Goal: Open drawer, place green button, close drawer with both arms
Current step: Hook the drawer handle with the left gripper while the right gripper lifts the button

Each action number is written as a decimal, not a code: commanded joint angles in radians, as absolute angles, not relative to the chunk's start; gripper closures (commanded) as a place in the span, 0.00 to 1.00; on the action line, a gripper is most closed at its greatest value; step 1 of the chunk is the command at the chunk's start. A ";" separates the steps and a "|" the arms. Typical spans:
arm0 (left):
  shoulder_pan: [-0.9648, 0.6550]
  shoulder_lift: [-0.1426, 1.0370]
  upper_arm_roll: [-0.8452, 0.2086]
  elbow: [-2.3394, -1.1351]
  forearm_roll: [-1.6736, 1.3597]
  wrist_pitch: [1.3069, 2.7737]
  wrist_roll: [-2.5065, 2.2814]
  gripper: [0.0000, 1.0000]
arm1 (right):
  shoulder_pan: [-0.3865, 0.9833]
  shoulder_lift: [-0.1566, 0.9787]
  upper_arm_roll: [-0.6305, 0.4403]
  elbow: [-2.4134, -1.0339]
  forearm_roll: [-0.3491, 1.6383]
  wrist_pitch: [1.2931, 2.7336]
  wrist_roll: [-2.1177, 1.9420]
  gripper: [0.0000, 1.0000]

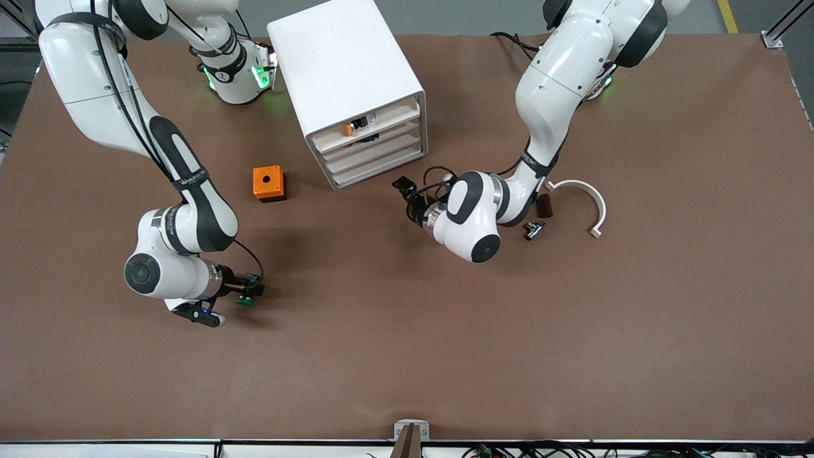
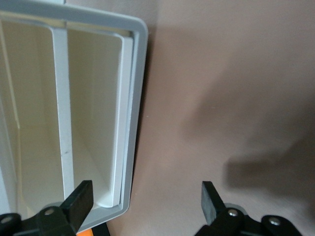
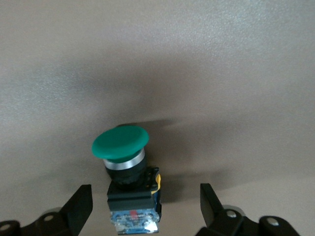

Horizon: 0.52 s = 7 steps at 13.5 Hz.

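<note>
The green-capped button lies on its side on the brown table, its black-and-blue body between my right gripper's open fingers, which do not touch it. In the front view the right gripper is low over the button, toward the right arm's end of the table. The white cabinet stands at the back, its second-tier drawer shut. My left gripper is open and empty, low in front of the cabinet's bottom corner.
An orange-capped button sits in the top tier. An orange box stands beside the cabinet. A white curved piece, a dark block and a small black part lie by the left arm.
</note>
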State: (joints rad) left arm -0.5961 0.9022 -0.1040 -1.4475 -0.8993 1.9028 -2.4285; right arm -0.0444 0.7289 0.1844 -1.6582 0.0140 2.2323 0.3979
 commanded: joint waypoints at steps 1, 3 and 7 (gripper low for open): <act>-0.632 0.934 -0.101 -1.433 -0.954 1.888 -2.448 0.05 | -0.046 0.726 0.198 -1.660 -0.005 2.226 0.420 0.32; -0.635 0.936 -0.101 -1.434 -0.965 1.840 -2.439 0.10 | -0.041 0.724 0.198 -1.657 -0.005 2.198 0.422 0.62; -0.623 0.927 -0.101 -1.430 -0.965 1.666 -2.361 0.17 | -0.043 0.713 0.201 -1.641 0.006 2.152 0.411 1.00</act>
State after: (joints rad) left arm -0.6310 0.9329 -0.1054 -1.4342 -0.9469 1.7374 -2.4069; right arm -0.0382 0.7288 0.1908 -1.6509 0.0143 2.1843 0.4016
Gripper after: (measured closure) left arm 0.159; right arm 0.577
